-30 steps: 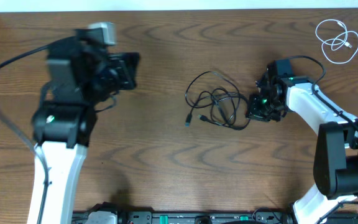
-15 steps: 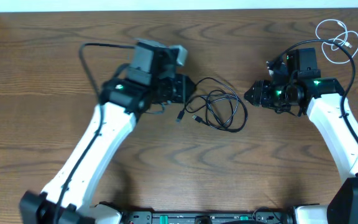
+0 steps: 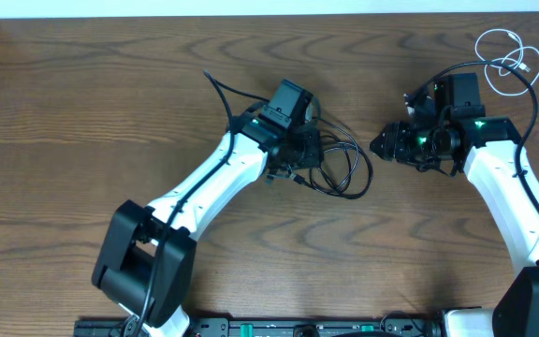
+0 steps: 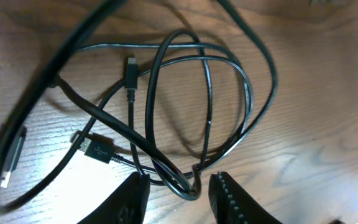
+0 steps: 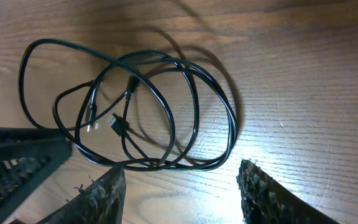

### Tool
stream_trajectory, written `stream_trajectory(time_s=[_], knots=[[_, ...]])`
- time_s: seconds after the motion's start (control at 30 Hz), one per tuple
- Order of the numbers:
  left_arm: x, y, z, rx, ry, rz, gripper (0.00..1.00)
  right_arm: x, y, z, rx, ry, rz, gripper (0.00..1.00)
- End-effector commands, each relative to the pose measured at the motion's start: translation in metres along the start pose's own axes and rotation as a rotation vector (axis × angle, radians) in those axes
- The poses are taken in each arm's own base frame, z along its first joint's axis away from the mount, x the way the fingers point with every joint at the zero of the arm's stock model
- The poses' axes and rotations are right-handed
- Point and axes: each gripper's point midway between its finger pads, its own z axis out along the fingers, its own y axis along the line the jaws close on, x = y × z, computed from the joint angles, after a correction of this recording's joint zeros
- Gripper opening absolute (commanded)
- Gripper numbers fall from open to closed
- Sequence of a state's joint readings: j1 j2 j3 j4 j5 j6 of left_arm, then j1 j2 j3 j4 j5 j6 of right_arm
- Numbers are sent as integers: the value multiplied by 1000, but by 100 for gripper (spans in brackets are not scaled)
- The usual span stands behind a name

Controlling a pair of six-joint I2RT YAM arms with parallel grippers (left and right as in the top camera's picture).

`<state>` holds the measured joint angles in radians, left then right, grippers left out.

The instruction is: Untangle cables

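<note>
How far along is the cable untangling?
Done: the white cable lies alone at the far right of the overhead view, apart from the rest. In hand: the left gripper is open astride strands at the edge of the black cables; the right gripper is open beside them, holding nothing. Left: the black cables are one bundle of crossed loops with plugs inside, so separating them all remains.

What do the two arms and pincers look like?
The left arm and right arm have white shells, black joints, a green light near each wrist and a thick black cord looping off. The left pincer and right pincer each have two black fingers with textured faces.
</note>
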<state>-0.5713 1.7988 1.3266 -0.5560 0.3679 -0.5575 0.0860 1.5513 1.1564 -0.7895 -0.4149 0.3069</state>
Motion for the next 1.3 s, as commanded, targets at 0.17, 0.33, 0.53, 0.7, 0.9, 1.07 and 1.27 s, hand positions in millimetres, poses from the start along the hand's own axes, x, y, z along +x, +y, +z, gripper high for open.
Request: stream_trajectory(time_s=[0.17,0.33,0.53,0.7,0.9,1.07,1.27], knots=[[6,5,40,-67,15,-108,54,-2,0,0,-1,1,6,56],[11,15,56,-94,48,-93,7,-3,3,1,-6,-5,-5,59],[1,-19,14,19,-16,42,7,-2,19,21,-48,16,-52,57],[-3,-29,-19,53,-58,49,7,2,25,37,-59,45,-74,56],[7,-36,-23,95,-14,48,7,1,42,55,-111,49,-142,55],[7,-30,-22,64,-18,43,8,1,42,56,-111,50,-136,52],[-5,-8,-20,-52,-86,-34,7,-17,40,37,-255,25,-48,52]])
